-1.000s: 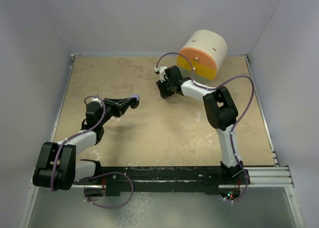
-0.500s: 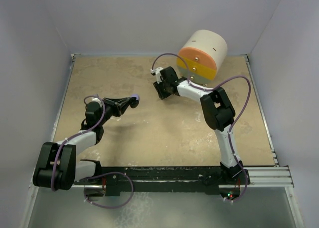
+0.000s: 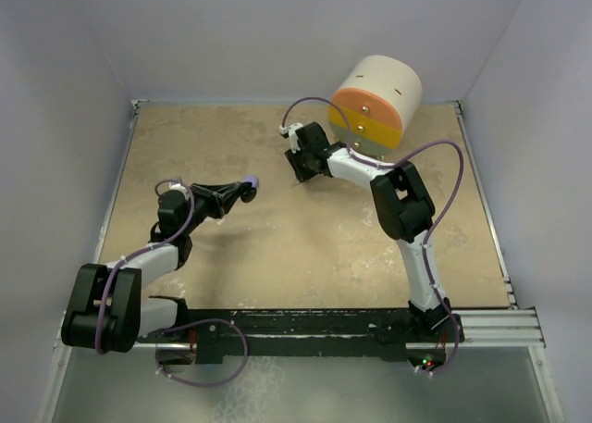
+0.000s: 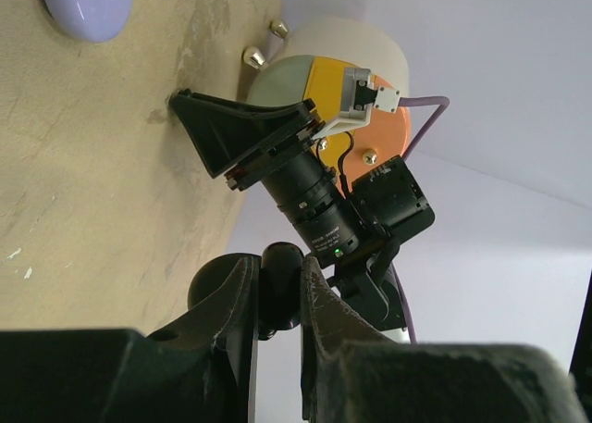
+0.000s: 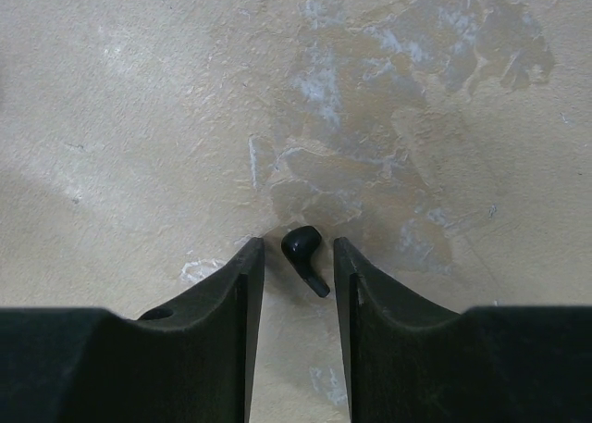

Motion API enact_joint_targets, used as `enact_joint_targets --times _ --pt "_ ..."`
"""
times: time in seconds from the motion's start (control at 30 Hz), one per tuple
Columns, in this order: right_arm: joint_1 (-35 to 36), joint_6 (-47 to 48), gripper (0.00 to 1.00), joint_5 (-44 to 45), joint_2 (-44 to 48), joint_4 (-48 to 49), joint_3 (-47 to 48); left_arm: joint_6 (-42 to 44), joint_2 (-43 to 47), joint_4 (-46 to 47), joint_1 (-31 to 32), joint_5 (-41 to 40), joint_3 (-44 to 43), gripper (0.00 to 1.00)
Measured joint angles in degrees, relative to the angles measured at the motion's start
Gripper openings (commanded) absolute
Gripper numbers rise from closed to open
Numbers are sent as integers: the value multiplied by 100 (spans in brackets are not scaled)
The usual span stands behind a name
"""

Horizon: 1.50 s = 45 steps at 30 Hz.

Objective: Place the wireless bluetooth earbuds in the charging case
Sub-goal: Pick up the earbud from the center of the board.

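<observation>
A tiny black earbud [image 5: 303, 255] with a short stem lies on the tan table, between the tips of my right gripper [image 5: 298, 247]. That gripper is open, its fingers standing on either side of the earbud without touching it. In the top view the right gripper [image 3: 299, 167] is at the back middle of the table and the earbud is hidden under it. My left gripper [image 4: 279, 273] is shut on a black round puck [image 4: 280, 293], held well above the table [image 3: 242, 192]. A lavender round puck [image 4: 88, 6] lies on the table just beyond it [image 3: 252, 182]. No lavender earbud shows.
A large cream cylinder with an orange face and small gold knobs [image 3: 377, 99] lies on its side at the back, right behind the right wrist. Grey walls close the table on three sides. A black rail [image 3: 324, 326] runs along the near edge.
My right gripper has shifted a little left and toward the back over the table. The left arm has stayed almost still with the black puck in it.
</observation>
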<state>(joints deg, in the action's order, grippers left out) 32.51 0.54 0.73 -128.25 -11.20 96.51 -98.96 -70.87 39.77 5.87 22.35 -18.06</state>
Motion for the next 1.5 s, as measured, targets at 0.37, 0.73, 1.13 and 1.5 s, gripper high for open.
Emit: enact_joint_targets --times 0.37,0.73,1.13,1.5 --pt "0 -13 35 28 -2 0 0 -2 0 0 -24 0 17 0" --pt "0 -11 30 28 -22 28 2 -4 0 0 -24 0 17 0" --pt "0 -9 16 24 -76 107 57 -2 0 0 -24 2 17 0" --pt "-2 -13 3 -186 -42 203 2 -2 0 -4 -24 2 17 0"
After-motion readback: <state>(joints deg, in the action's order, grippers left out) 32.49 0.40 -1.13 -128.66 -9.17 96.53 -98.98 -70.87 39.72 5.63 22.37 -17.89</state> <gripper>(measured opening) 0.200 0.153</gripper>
